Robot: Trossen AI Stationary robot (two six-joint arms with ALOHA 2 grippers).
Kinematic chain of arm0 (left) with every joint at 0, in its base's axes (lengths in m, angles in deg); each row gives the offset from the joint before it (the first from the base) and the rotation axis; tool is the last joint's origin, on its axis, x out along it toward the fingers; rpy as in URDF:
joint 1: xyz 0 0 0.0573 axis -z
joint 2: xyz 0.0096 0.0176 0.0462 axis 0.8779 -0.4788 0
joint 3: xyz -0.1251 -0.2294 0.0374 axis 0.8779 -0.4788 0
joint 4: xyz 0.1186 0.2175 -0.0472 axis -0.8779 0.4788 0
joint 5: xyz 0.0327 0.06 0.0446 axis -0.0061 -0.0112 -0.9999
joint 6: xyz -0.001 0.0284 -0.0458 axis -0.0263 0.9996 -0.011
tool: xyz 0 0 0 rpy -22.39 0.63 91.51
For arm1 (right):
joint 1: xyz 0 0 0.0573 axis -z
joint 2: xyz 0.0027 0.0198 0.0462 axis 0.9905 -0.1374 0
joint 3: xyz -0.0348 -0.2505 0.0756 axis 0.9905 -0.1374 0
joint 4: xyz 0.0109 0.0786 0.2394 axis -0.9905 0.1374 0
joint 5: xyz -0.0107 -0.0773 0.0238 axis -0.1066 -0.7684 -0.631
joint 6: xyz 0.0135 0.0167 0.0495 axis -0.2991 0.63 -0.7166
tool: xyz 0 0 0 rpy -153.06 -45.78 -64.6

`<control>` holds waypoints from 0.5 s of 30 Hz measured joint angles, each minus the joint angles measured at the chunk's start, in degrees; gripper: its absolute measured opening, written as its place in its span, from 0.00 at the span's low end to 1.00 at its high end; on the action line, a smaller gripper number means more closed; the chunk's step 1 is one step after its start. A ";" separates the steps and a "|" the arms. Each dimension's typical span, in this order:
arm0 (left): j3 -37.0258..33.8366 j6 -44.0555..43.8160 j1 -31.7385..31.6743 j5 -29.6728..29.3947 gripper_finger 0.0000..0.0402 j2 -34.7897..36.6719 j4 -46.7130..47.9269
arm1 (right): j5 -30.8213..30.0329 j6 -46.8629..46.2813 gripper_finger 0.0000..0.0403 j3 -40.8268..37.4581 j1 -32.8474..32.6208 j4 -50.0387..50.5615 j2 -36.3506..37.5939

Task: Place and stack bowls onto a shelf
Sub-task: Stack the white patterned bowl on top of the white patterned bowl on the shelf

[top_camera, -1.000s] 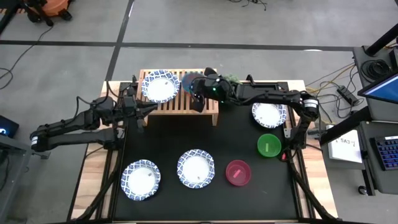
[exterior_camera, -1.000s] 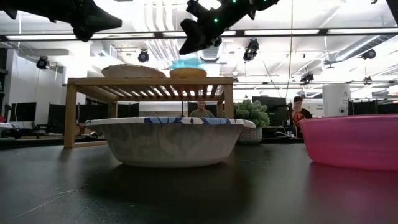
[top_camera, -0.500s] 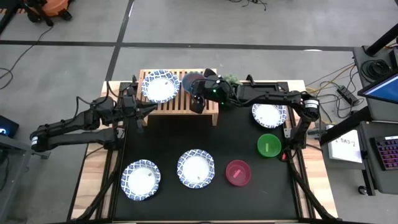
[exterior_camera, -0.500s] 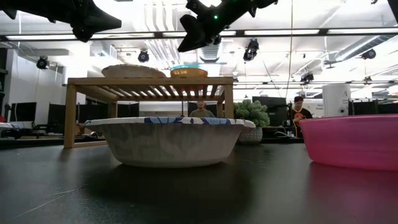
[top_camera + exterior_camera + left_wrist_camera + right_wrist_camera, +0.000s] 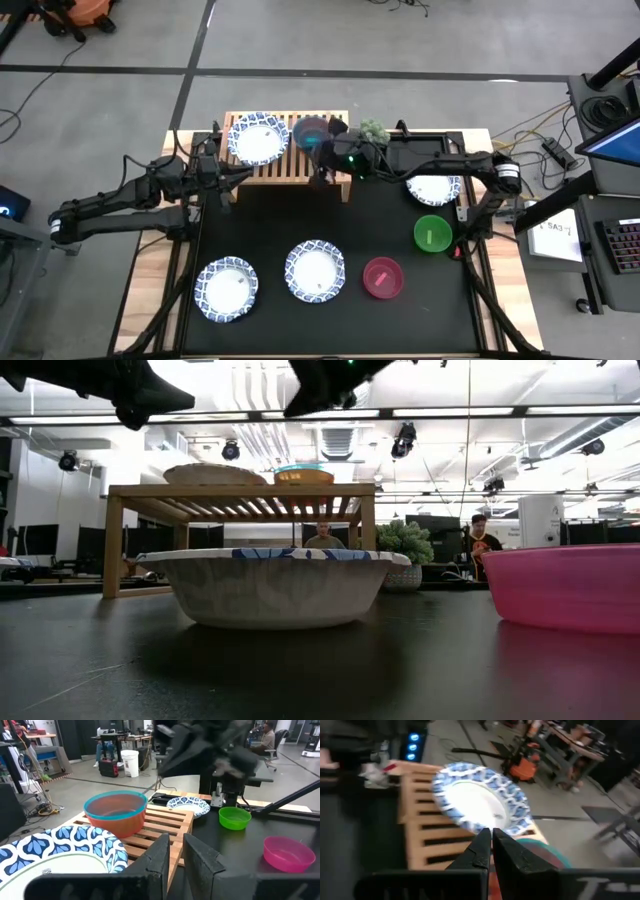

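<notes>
Though scattered, four patterned bowls (image 5: 316,270), four plain (image 5: 432,234)

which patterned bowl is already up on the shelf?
The white blue-rimmed bowl at the left end of the shelf, beside the stacked plastic bowls. The other three patterned bowls sit on the black table: two at the front, one right of the shelf.

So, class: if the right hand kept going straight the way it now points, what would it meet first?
Probably the white, blue-rimmed bowl on the shelf, dead ahead of the right hand; depth is unclear.
</notes>
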 joint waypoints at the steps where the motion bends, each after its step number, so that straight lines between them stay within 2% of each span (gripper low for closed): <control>1: 0.00 -0.42 0.00 0.00 0.09 0.00 0.00 | -0.01 0.18 0.02 -0.50 -0.78 0.63 0.64; 3: 0.02 -1.08 0.02 0.56 0.09 0.00 -0.44 | 0.01 0.13 0.02 -1.67 -2.32 1.36 1.86; 9: 0.00 -4.66 1.02 7.97 0.09 -2.02 -5.38 | 0.02 -0.40 0.02 -9.69 -6.91 1.17 7.52; 15: 0.00 -8.13 5.61 9.01 0.09 -6.20 -11.21 | 0.04 -2.31 0.02 -20.62 -10.56 -0.56 14.86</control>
